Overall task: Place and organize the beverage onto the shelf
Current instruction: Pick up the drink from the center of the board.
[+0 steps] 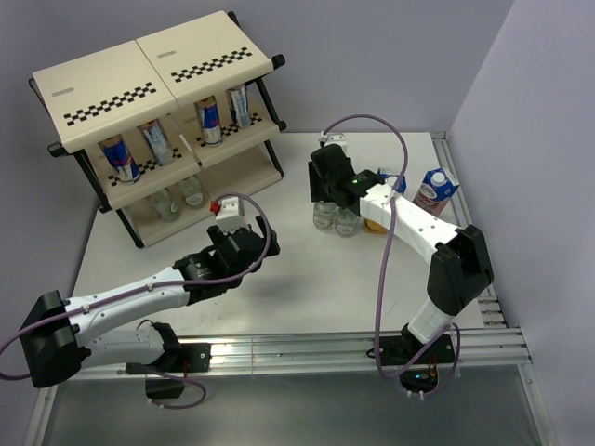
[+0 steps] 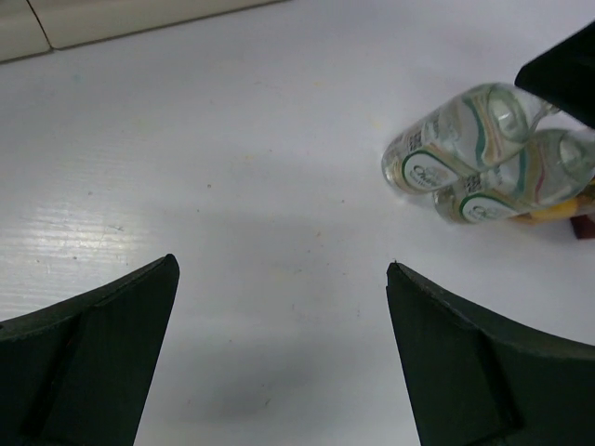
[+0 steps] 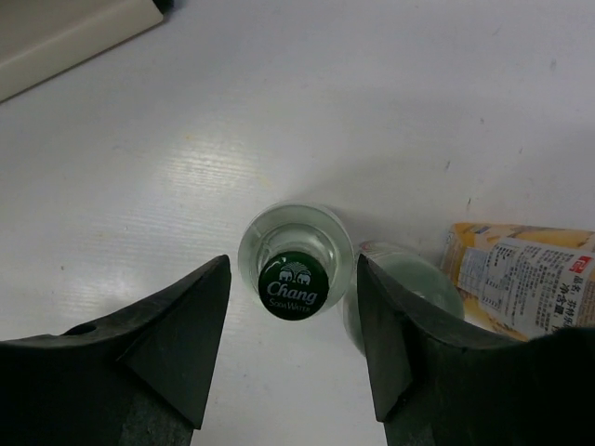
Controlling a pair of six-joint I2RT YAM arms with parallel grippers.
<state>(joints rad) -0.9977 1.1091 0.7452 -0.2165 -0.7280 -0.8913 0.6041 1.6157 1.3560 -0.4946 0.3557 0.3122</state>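
The shelf (image 1: 139,74) stands at the far left, with four blue-silver-red cans (image 1: 121,158) on its middle tier and two clear bottles (image 1: 181,200) on its bottom tier. Two more clear bottles (image 1: 335,219) stand together on the table. My right gripper (image 1: 325,197) is open just above them. In the right wrist view the gripper (image 3: 293,265) straddles the green-capped bottle (image 3: 293,283) without touching it, and the second bottle (image 3: 414,288) is partly behind the right finger. My left gripper (image 1: 249,243) is open and empty over bare table (image 2: 283,265), with both bottles (image 2: 446,149) ahead to its right.
A yellow carton (image 3: 521,283) sits just right of the two bottles, mostly hidden under the right arm in the top view (image 1: 375,221). A blue-topped carton (image 1: 434,190) stands upright near the table's right edge. The shelf's base edge (image 2: 93,23) shows far ahead of the left gripper.
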